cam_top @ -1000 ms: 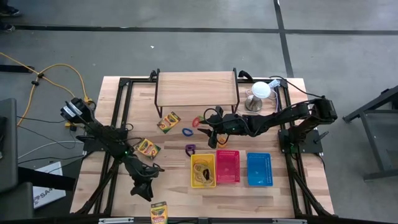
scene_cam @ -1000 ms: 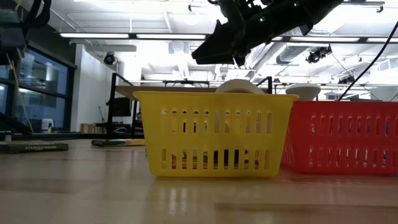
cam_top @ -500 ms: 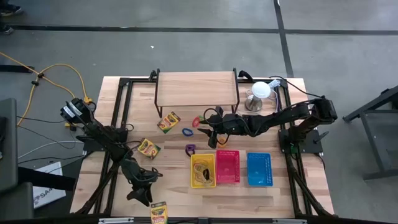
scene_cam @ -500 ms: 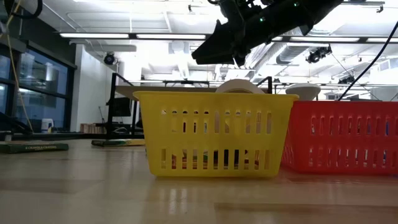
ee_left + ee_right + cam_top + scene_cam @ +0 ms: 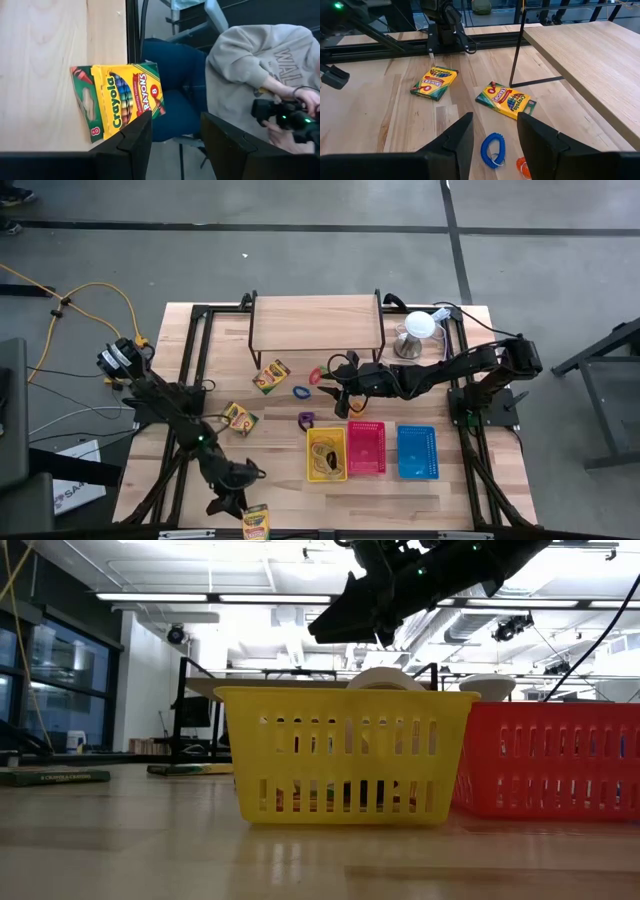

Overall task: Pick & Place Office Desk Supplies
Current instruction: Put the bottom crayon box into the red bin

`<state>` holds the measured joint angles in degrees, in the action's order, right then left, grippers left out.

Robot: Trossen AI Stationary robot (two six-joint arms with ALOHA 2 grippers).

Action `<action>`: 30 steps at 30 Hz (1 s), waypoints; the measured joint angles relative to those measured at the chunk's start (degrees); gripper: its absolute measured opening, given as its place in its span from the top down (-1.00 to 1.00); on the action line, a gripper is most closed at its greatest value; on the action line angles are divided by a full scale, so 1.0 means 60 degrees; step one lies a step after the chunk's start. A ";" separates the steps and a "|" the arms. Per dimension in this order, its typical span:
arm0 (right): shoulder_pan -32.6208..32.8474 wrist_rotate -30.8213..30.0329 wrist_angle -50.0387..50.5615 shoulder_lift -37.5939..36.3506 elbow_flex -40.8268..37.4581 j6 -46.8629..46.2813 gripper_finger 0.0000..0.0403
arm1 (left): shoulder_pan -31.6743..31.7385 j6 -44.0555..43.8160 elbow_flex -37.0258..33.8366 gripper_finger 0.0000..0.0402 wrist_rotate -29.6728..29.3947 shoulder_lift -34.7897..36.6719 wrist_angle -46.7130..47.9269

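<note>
In the high view the left gripper [image 5: 232, 498] hangs at the lower left of the table [image 5: 280, 495], its fingers apart and holding nothing, just beside a crayon box [image 5: 255, 522] that lies at the table's bottom edge. The left wrist view shows that box [image 5: 117, 101] close up: it reads "Crayola", "CRAYONS" and "8". Behind it sits a person in a grey sweatshirt [image 5: 260, 65] with partly visible letters "WAL".

Further up in the high view, a second crayon box [image 5: 237, 419] lies left of centre and a third [image 5: 270, 376] near the foot of the wooden shelf [image 5: 316, 321]. A blue coil [image 5: 301, 391] and a purple clip [image 5: 306, 420] lie at the middle.

The right gripper [image 5: 343, 403] hovers over the table's centre, empty and with fingers spread, above the coil [image 5: 493, 148]. Below it stand a yellow basket [image 5: 327, 454], a red basket [image 5: 366, 447] and a blue basket [image 5: 416, 451] in a row.
</note>
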<state>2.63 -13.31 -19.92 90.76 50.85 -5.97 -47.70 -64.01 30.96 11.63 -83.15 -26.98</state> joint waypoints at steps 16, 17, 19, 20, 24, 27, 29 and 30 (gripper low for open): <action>-0.0002 -0.0002 0.0000 0.0000 0.0000 0.0002 0.31 | -0.0220 0.0240 0.1871 0.19 -0.0917 -0.0638 0.2168; 0.0000 -0.0001 0.0000 0.0000 0.0000 0.0002 0.31 | -0.0220 0.0240 0.1986 0.19 -0.0775 -0.0779 0.2174; -0.0002 -0.0001 0.0000 0.0000 0.0000 0.0000 0.31 | -0.0220 0.0220 0.2180 0.19 -0.0531 -0.1052 0.2179; 0.0000 -0.0001 0.0002 0.0000 0.0000 0.0000 0.31 | -0.0220 0.0194 0.2265 0.19 -0.0441 -0.1199 0.2176; -0.0003 0.0001 0.0000 -0.0003 0.0000 0.0002 0.31 | -0.0275 0.0194 0.2592 0.19 -0.0170 -0.1809 0.2147; -0.0003 -0.0001 0.0000 -0.0004 0.0000 0.0002 0.31 | -0.0285 0.0171 0.2747 0.19 -0.0093 -0.2237 0.1871; -0.0002 -0.0002 0.0000 -0.0001 0.0000 0.0002 0.31 | -0.0285 0.0061 0.2767 0.19 0.0014 -0.2487 0.1515; 0.0000 -0.0001 0.0000 -0.0004 0.0000 0.0002 0.31 | -0.0285 -0.0064 0.2768 0.19 0.0070 -0.2612 0.1317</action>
<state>2.63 -13.31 -19.92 90.74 50.85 -5.96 -49.41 -64.39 47.57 12.05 -98.83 -19.08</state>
